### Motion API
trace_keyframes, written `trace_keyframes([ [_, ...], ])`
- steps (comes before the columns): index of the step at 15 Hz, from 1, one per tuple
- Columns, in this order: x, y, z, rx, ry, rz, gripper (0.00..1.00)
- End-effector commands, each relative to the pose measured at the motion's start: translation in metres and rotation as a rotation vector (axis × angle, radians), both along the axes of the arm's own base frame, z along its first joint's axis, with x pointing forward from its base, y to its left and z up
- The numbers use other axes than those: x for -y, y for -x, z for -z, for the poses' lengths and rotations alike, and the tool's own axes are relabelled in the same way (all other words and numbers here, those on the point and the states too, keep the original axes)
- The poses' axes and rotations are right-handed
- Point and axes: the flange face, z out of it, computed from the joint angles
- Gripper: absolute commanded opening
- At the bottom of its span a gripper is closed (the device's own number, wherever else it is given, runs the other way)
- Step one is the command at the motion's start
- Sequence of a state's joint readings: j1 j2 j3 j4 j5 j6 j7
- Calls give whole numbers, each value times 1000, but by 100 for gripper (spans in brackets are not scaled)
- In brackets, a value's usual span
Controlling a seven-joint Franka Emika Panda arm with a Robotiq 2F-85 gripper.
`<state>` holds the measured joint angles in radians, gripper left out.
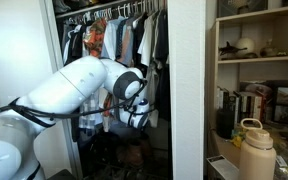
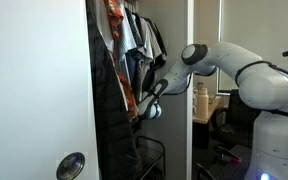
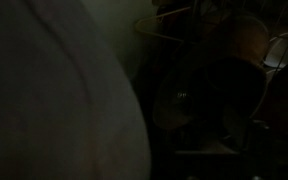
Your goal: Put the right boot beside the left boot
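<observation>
Hanging clothes [image 1: 119, 35] fill the closet; the arm [image 2: 219, 60] reaches in below them, presumably to get down to where footwear sits. The gripper [image 2: 144, 113] is lost against dark garments, so I cannot tell its jaw opening. The likely boots [image 3: 246, 45] show as dim brown rounded shapes at the far right of the wrist view (identity uncertain).
</observation>
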<state>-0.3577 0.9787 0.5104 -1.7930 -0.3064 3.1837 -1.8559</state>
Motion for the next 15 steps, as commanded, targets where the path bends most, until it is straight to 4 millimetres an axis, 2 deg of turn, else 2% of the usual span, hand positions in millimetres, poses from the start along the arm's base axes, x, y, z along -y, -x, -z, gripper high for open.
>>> trace_keyframes([
  [1,-4,16,-42,-8,-7,99,100],
  [4,-6,31,-75,-9,-31,198,100],
  [9,6,62,-145,-5,-102,457,100],
  [15,13,119,-211,-116,-206,762,100],
])
